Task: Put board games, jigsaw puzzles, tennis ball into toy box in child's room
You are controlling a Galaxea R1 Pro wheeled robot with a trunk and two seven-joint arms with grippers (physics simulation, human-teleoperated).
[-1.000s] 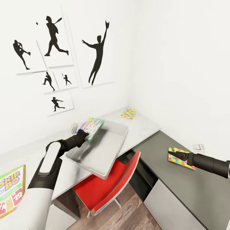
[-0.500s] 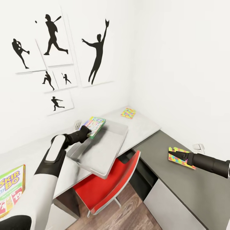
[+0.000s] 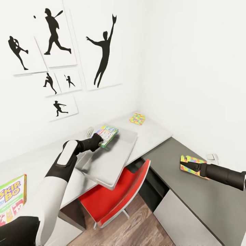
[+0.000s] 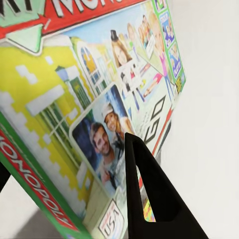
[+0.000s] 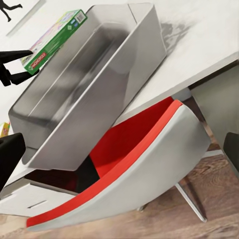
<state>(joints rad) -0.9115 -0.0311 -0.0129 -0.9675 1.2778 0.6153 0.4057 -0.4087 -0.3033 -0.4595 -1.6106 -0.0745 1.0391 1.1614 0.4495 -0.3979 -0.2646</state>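
Meanwhile left tool holds Monopoly box over toy box rim

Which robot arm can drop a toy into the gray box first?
The left. Its left gripper holds the Monopoly game right at the toy box rim, while the right gripper is empty, off over the dark desk.

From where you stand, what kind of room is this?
Probably a child's room with a corner desk: baseball silhouette pictures on the wall, a Skip-Bo game and a jigsaw puzzle on the desk, and a red chair tucked under it.
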